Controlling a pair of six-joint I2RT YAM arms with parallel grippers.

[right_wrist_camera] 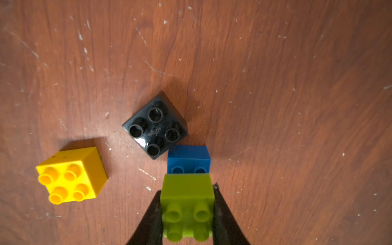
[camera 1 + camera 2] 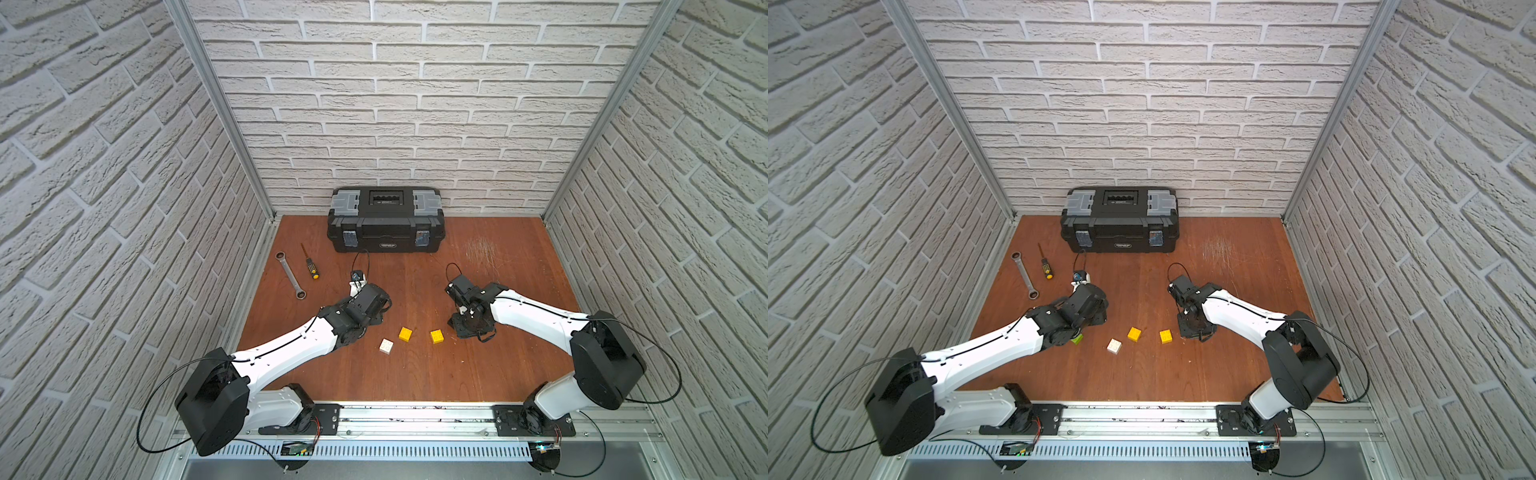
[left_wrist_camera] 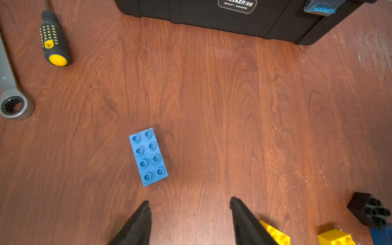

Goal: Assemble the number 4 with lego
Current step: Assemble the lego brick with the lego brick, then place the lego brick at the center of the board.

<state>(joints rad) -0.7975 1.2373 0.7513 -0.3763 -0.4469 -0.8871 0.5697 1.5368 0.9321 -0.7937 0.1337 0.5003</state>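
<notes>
Toolbox (image 2: 385, 232) lid apparently shut, contents unseen; left jaws parted, empty; right jaws clamping lime green brick (image 1: 187, 203).

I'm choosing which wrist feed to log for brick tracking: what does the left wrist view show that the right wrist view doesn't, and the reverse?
Only left wrist: the long blue brick, screwdriver, wrench, toolbox and the open left gripper. Only right wrist: the right gripper shut on the lime green brick. Both: the black brick, a yellow brick and the wooden table.
</notes>
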